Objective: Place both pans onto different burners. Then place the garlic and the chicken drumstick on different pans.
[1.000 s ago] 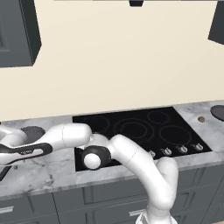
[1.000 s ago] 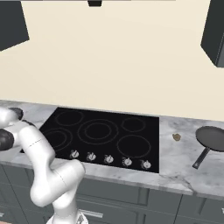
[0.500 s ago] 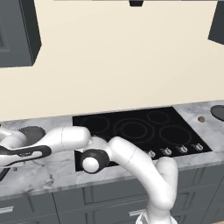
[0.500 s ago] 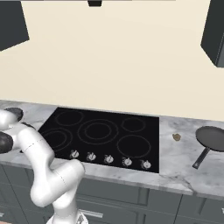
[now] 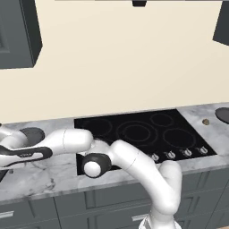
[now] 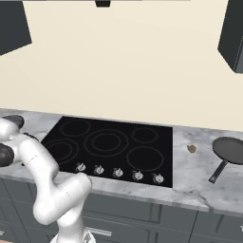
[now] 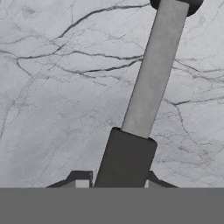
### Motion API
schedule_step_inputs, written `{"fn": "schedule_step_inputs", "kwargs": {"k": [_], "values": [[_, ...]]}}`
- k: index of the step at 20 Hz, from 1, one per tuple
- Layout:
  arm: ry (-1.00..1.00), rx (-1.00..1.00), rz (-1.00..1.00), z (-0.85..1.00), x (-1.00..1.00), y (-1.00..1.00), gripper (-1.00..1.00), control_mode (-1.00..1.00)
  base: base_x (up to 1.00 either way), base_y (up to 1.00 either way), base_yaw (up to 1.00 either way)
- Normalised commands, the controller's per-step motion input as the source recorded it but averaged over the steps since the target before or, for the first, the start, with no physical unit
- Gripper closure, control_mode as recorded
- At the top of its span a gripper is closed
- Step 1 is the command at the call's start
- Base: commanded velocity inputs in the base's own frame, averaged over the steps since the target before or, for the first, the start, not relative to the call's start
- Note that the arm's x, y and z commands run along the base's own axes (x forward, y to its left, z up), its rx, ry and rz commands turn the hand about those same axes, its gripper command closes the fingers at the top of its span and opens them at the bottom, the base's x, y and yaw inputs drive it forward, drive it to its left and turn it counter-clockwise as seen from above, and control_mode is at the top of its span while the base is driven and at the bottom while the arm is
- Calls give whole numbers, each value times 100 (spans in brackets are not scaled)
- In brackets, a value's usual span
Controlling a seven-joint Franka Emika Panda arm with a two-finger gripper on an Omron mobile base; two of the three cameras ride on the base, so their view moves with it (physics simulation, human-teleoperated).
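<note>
Clamping the dark end of a pan handle (image 7: 127, 162), the gripper (image 7: 114, 181) sits low over the marbled grey bench (image 7: 52, 87), its two finger tips pressed against either side of that handle. From the grip the paler grey shaft runs straight away from the gripper to the pan (image 5: 31, 134), a round dark shape lying on the bench at the far left of the left base view, just beyond the arm's white forearm. Off to the gripper's side lies the black cooktop (image 5: 134, 134) with its ring-outlined burners (image 6: 107, 142), all bare, and a row of small silver knobs (image 6: 117, 173) along its near edge. Well beyond the cooktop, far from the gripper, a small tan lump (image 6: 191, 148) rests on the bench; I cannot tell whether it is the garlic or the drumstick. Just past it sits the second pan (image 6: 230, 149), its thin black handle angled toward the bench's front edge.
</note>
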Motion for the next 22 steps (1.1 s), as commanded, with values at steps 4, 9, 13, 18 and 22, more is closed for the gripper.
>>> {"fn": "schedule_step_inputs", "kwargs": {"k": [4,9,13,18,22], "values": [[-4,0,-6,14,-10,-2,100,-100,0,0,0],[-1,0,-9,13,-26,-11,100,-100,0,0,0],[2,4,-8,23,-19,-38,100,-100,0,0,0],[2,6,-4,9,-17,-62,100,-100,0,0,0],[1,7,-1,0,-17,-78,100,-100,0,0,0]]}}
